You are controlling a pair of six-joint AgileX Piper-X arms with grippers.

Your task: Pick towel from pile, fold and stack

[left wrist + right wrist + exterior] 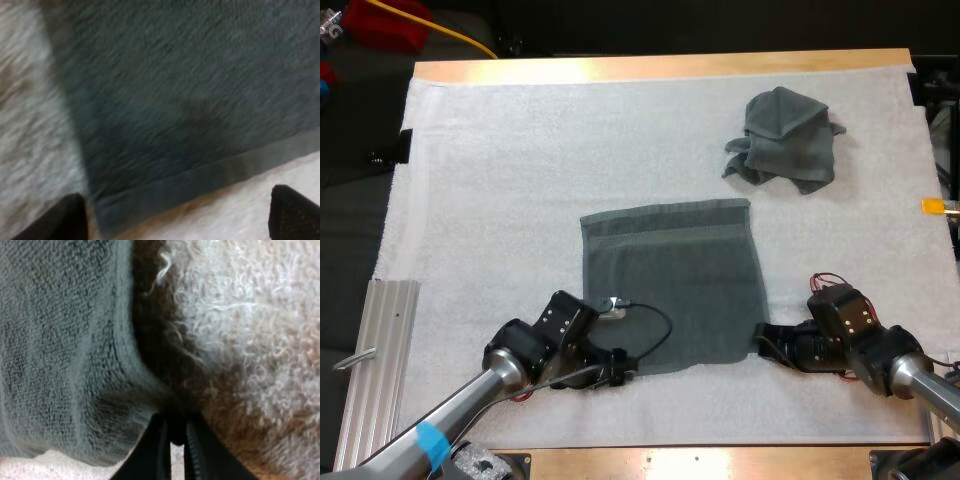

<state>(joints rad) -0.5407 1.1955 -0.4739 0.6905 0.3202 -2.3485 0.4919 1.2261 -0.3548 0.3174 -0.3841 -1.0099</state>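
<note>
Flat towel (pixel 672 285) lies spread on the white mat (pixel 500 170) mid-worktop (pixel 650 68). A crumpled towel (pixel 782 140) sits well apart at the far right. Left tool (pixel 177 220) is at the flat towel's near-left corner with its fingers apart on either side of the hem, gripping nothing. Right tool (pixel 176 425) is at the near-right corner, fingers pinched onto the bunched edge, so we read it as gripping the flat towel there. We judge the step in hand to be taking both near corners for the first fold. To do it well, the left tool should close squarely on the corner, hem included and not just loose pile, without catching the mat underneath. Both corners then want lifting together and level, with the near edge kept lightly taut between the tools so the cloth doesn't sag or twist. It should carry forward to meet the far hem, with corners matched before release. Orientation: the towel lies nearly square to the mat and slightly turned, its near-left corner closest to us. The banded hem runs left-right along the far edge. Long axis is hard to call — it looks close to square, and we judge it near-to-far.
</note>
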